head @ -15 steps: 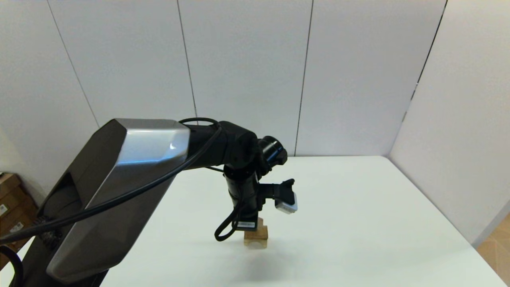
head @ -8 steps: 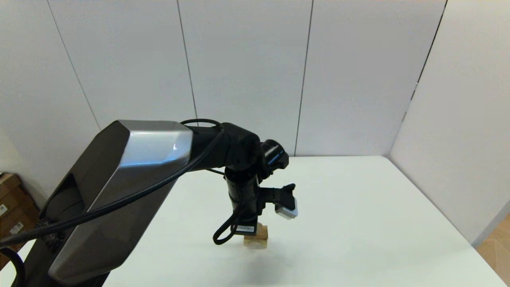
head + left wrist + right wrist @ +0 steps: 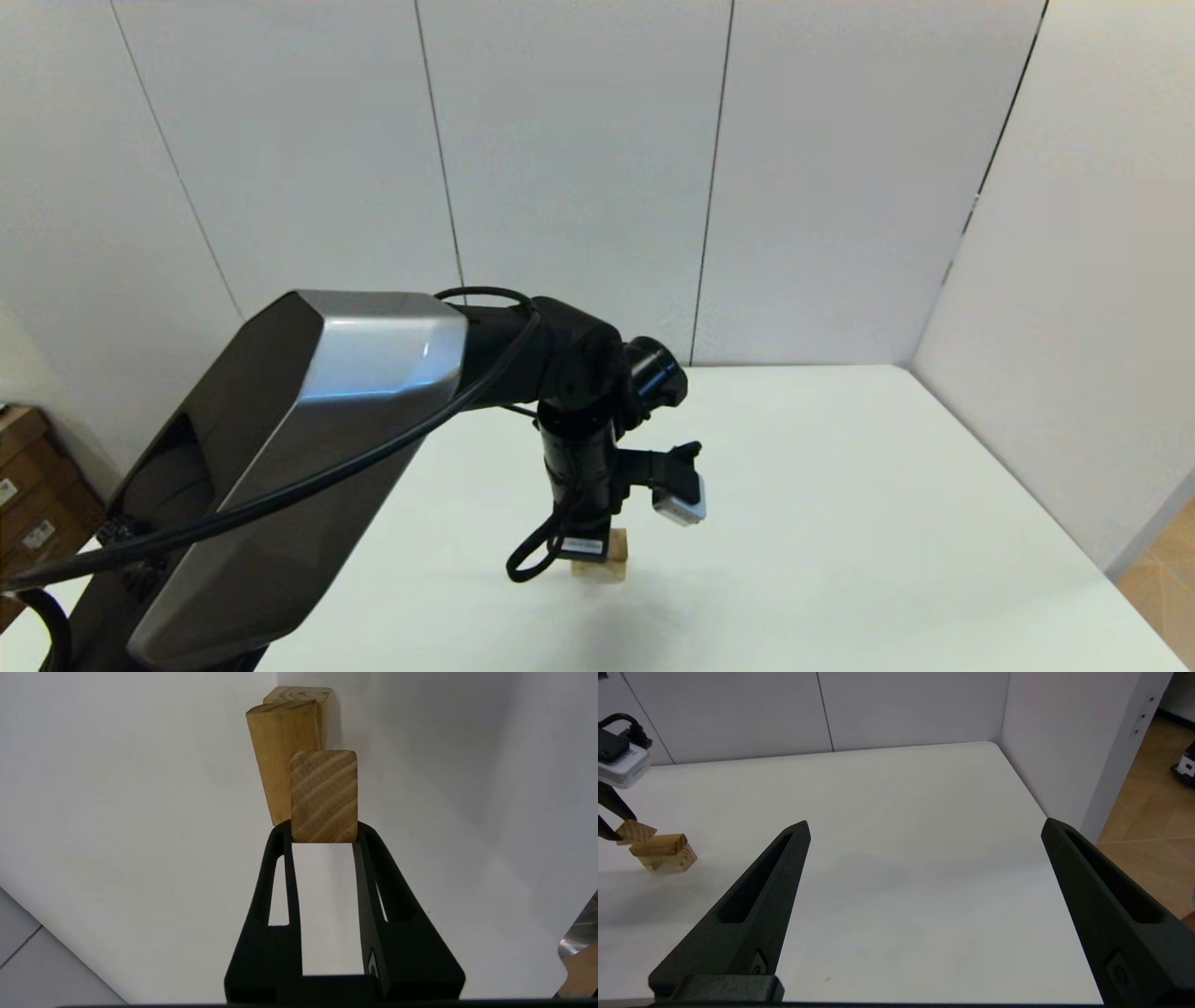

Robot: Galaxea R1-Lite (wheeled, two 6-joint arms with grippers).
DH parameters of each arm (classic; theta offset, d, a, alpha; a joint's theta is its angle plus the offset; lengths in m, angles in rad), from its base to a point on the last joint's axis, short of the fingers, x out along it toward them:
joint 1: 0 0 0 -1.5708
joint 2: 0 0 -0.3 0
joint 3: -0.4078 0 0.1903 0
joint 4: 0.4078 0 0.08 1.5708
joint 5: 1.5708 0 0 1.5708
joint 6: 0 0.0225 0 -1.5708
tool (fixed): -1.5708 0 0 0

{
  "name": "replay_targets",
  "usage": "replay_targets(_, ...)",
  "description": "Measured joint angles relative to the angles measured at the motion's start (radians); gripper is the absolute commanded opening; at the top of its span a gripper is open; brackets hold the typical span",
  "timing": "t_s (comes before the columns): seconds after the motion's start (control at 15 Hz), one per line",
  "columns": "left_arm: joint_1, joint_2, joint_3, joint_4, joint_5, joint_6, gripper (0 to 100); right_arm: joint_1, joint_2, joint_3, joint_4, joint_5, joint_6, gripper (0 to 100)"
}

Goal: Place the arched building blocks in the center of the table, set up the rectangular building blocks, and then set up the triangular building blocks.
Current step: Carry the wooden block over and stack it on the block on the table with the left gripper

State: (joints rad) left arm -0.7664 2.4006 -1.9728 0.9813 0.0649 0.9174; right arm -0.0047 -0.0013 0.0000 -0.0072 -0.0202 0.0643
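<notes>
Three wooden blocks show in the right wrist view: the arched block [image 3: 670, 862] lies on the table [image 3: 901, 788], the rectangular slab [image 3: 658, 843] lies flat on top of it, and the triangular block [image 3: 635, 832] hangs at one end of the slab, just above the arched block. I cannot tell whether it touches the slab yet. The right gripper [image 3: 924, 826] hovers well apart from the arched block, spread wide and holding nothing. In the left wrist view the left gripper [image 3: 323, 830] has its fingers closed to the width of the triangular block and pinches it by two opposite sides. The slab and the arched block sit directly beyond it, the slab looking slightly askew on the arched block. In the head view the left arm reaches down over the arched block and hides most of the stack; only a bit of tan wood shows beneath the wrist. As I judge it, the wedge stands nearer the slab's end than its middle, so letting go there could tip the slab or let the wedge slide off. The opening fingers could also nudge the loose slab off the arched block. Count: one arched block, one slab, one triangular block, one table, two grippers.
</notes>
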Motion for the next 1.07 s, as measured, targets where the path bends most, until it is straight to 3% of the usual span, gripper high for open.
replay_targets(1.07, -0.007, 0.025, -0.001, -0.060, 0.045, -0.025, 0, 0.000, 0.000, 0.000, 0.000, 0.000, 0.000, 100)
